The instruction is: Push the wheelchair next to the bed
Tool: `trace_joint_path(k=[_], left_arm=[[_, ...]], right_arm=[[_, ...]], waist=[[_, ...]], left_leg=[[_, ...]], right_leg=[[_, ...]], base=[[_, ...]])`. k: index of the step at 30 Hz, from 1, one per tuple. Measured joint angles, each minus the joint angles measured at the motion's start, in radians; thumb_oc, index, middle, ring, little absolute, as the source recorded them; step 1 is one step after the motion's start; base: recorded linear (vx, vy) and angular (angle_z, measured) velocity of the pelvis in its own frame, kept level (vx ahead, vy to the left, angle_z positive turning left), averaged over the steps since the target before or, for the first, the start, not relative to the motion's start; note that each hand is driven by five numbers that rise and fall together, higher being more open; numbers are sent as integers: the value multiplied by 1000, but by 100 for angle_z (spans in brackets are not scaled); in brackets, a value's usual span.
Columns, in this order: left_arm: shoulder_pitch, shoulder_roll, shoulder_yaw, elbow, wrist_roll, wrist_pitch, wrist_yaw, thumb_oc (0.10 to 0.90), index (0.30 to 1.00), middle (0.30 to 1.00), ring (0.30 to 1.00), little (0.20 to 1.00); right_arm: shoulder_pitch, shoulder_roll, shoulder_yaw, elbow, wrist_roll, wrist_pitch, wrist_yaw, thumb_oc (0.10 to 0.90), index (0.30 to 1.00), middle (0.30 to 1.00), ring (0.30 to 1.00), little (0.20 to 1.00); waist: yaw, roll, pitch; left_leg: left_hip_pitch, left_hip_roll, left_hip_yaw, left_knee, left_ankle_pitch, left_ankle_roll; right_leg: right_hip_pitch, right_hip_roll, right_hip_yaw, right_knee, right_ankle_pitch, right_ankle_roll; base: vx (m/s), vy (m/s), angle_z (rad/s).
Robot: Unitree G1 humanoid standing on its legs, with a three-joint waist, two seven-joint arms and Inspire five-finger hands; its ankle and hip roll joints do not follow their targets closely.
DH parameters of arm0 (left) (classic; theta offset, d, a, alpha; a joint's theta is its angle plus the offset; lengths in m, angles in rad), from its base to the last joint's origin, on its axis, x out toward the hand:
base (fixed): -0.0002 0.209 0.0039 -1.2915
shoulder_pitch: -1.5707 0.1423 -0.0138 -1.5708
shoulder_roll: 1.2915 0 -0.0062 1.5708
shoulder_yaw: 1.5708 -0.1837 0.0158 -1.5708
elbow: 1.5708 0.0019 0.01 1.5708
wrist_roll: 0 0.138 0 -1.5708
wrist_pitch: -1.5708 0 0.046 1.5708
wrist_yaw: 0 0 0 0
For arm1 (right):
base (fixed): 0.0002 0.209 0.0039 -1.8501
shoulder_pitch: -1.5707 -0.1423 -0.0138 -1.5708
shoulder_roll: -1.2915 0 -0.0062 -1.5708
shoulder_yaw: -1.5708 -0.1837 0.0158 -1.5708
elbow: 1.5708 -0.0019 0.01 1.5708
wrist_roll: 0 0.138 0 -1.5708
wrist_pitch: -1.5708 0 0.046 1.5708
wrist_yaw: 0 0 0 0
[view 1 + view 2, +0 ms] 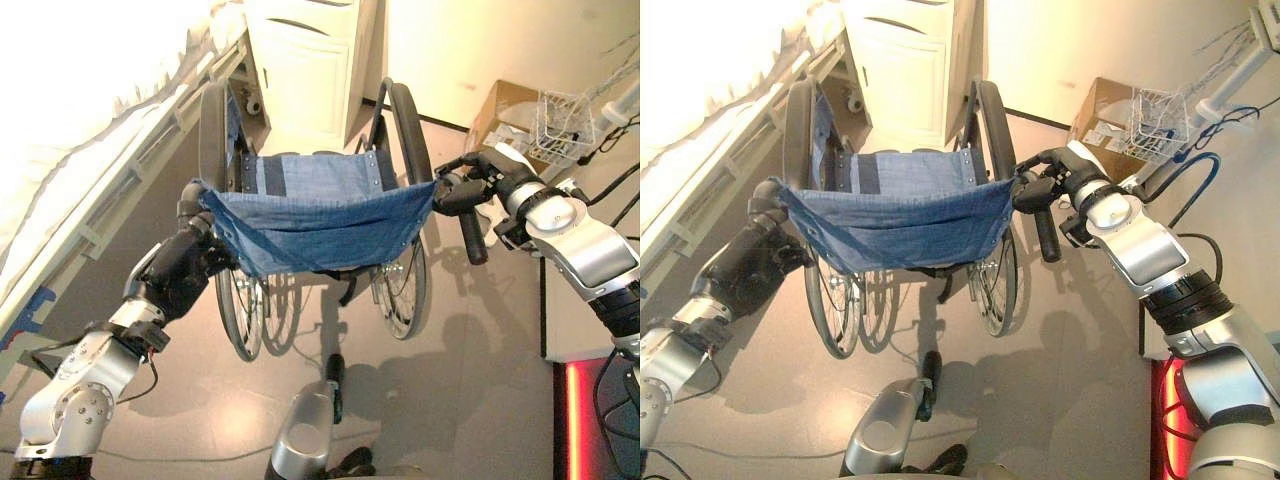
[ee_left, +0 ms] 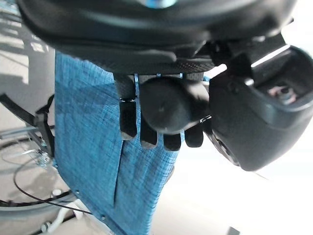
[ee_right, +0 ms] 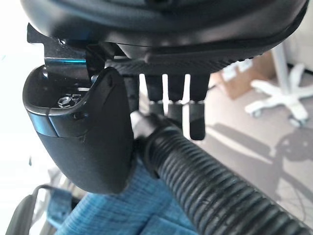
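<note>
1. Nearest to you: the left hand, dark, low on the left. Its fingers curl round the wheelchair's left push handle, whose rounded end shows in the left wrist view.
2. The right hand, on the opposite side, has its fingers hooked over the ribbed black right push handle, with the thumb alongside. In the head views that grip hangs down at a slant from the hand.
3. The wheelchair stands between your two hands, back toward you. Its blue denim backrest sling sags between the handles; the blue seat lies beyond it.
4. Two large spoked wheels rest on the grey floor.
5. The bed, with white bedding and a pale side rail, runs along the left; the wheelchair's left wheel sits just beside its frame.
6. A cream cabinet stands beyond the wheelchair, against the wall.
7. A cardboard box sits at the far right, with a white wire basket beside it.
</note>
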Motion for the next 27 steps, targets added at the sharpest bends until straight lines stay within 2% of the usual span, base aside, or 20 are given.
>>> trace_joint_path(k=[1,4,5,7,9,10,11,12,13,14,15,16,18,20,21,22,23,25,26,27], left_arm=[[-19,2,-6,19,-3,2,-2,400,300,300,300,300],[-34,5,-13,26,-4,6,10,400,300,300,300,300],[-46,6,-16,29,-4,10,10,400,300,300,300,300],[-89,15,-24,39,-5,10,13,400,300,300,300,300],[-126,16,-42,57,-5,10,20,400,300,300,300,300],[-131,26,-47,60,-7,10,27,400,300,300,300,300],[-132,33,-51,60,-10,10,28,400,300,300,300,300],[-137,38,-58,63,-11,10,29,400,300,300,300,300],[-148,39,-72,64,-12,10,33,400,300,300,300,300],[-168,39,-90,64,-13,9,38,400,300,300,300,300],[-181,43,-95,64,-20,9,36,400,300,300,300,300],[-186,44,-100,65,-26,9,36,400,300,300,300,300],[-190,50,-107,80,-42,1,38,400,300,300,300,300],[-189,53,-113,116,-41,0,36,400,300,300,300,300],[-190,67,-115,136,-28,-4,35,400,300,300,300,300],[-192,106,-129,140,-8,-3,39,400,300,300,300,300],[-192,122,-137,140,-7,-3,44,400,300,300,300,300],[-180,107,-136,119,-7,-18,55,400,300,300,300,300],[-181,100,-136,108,-7,-23,60,400,300,300,300,300],[-181,70,-136,96,-6,-27,73,400,300,300,300,300]], right_arm=[[-1,-5,1,1,5,0,2,400,300,300,300,300],[0,-10,1,1,8,1,4,400,300,300,300,300],[1,-18,1,1,9,1,10,400,300,300,300,300],[0,-31,-8,0,9,-5,15,400,300,300,300,300],[4,-32,-33,1,9,-6,15,400,300,300,300,300],[5,-30,-41,0,9,-11,15,400,300,300,300,300],[5,-30,-46,-1,9,-12,16,400,300,300,300,300],[12,-39,-57,-2,10,-21,24,400,300,300,300,300],[30,-47,-84,-4,10,-33,37,400,300,300,300,300],[53,-75,-109,-24,10,-46,41,400,300,300,300,300],[64,-101,-126,-49,10,-47,42,400,300,300,300,300],[70,-115,-127,-60,10,-47,41,400,300,300,300,300],[100,-144,-150,-107,21,-47,44,400,300,300,300,300],[111,-144,-148,-113,27,-42,61,400,300,300,300,300],[112,-148,-134,-122,46,-28,75,400,300,300,300,300],[112,-156,-107,-121,55,-20,89,400,300,300,300,300],[119,-156,-96,-119,58,-12,103,400,300,300,300,300],[118,-156,-98,-98,63,-13,115,400,300,300,300,300],[116,-157,-103,-94,70,-16,115,400,300,300,300,300],[98,-157,-104,-79,69,-16,112,400,300,300,300,300]], waist=[[0,-10,-6],[-28,-18,-8],[-32,-33,-9],[-25,-72,-10],[-30,-72,-8],[-43,-66,-4],[-57,-60,0],[-77,-38,12],[-89,-14,26],[-109,11,40],[-136,28,48],[-138,29,49],[-177,35,51],[-183,31,51],[-202,19,49],[-223,-20,45],[-221,-60,28],[-206,-51,24],[-206,-54,24],[-191,-54,24]], left_leg=[[-1,-17,4,24,-30,41],[27,-61,-45,37,-60,102],[45,-80,-57,26,-55,138],[61,-112,-86,-4,-51,155],[86,-132,-151,-55,-30,153],[118,-143,-215,-103,-10,142],[134,-144,-250,-124,-1,137],[174,-139,-327,-161,16,125],[203,-127,-394,-183,22,115],[215,-115,-462,-190,27,105],[216,-108,-503,-195,32,94],[219,-110,-535,-198,14,79],[233,-97,-605,-196,-4,59],[260,-91,-642,-183,-33,37],[251,-91,-650,-150,-76,-2],[239,-83,-614,-92,-120,-12],[224,-61,-528,-40,-158,-26],[177,1,-473,76,-179,-80],[139,5,-458,130,-173,-90],[104,24,-419,169,-147,-131]], right_leg=[[-1,-21,11,53,-18,31],[-35,-81,37,305,-25,66],[-64,-109,77,433,-12,121],[-121,-111,169,559,38,187],[-142,-85,211,539,18,150],[-144,-61,237,462,-24,81],[-145,-50,244,411,-48,45],[-155,-20,280,318,-77,-6],[-184,6,325,249,-79,-9],[-233,21,377,226,-73,-9],[-300,19,409,200,-53,24],[-345,0,424,193,-39,39],[-486,-85,425,172,73,114],[-510,-131,424,68,178,136],[-484,-139,433,3,235,137],[-423,-140,446,5,240,136],[-380,-143,456,-13,317,105],[-377,-100,419,16,301,58],[-376,-94,411,11,300,53],[-371,-92,393,-4,304,30]], base=[[326,171,27],[277,146,42],[178,50,47],[159,-22,36],[207,-99,39],[180,-129,48],[162,-111,68],[202,-96,75],[235,-102,89],[271,-197,110],[205,-235,95],[185,-307,86],[214,-302,76],[350,-200,80],[425,-141,135],[401,-103,150],[273,-53,123],[208,-10,60],[101,46,34],[67,56,26]])
